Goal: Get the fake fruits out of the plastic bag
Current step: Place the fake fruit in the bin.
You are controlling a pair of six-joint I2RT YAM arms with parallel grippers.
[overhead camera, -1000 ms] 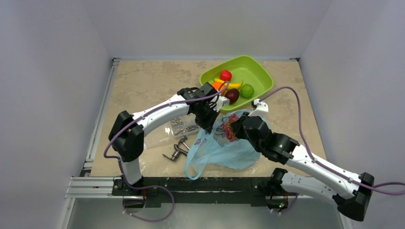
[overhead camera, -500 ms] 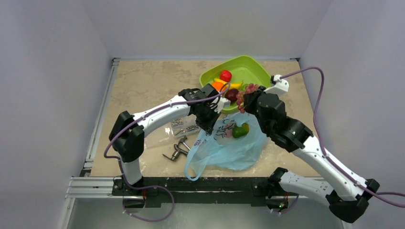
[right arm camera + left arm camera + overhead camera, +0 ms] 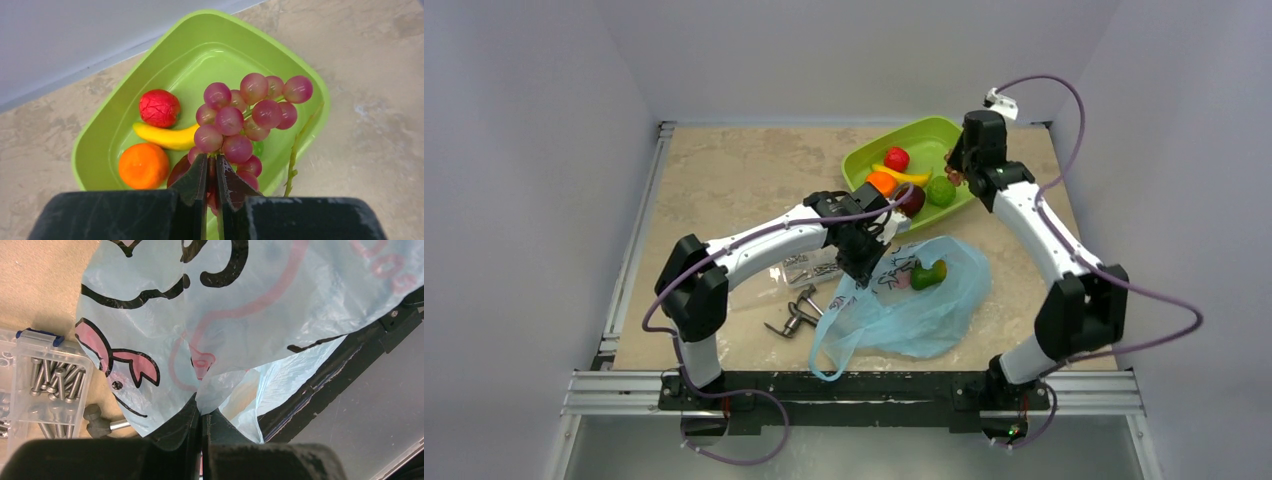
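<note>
Right gripper [image 3: 211, 167], clamped on the red grape bunch [image 3: 250, 112], hangs over the green tray [image 3: 927, 145] at upper right of the overhead view, while left gripper [image 3: 202, 412] pinches the plastic bag [image 3: 924, 320] at centre frame.

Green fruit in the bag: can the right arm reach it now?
Probably not yet: the right gripper is shut on the grape bunch over the green tray. Otherwise the way looks free: the left gripper pinches the bag open, green fruit exposed.
</note>
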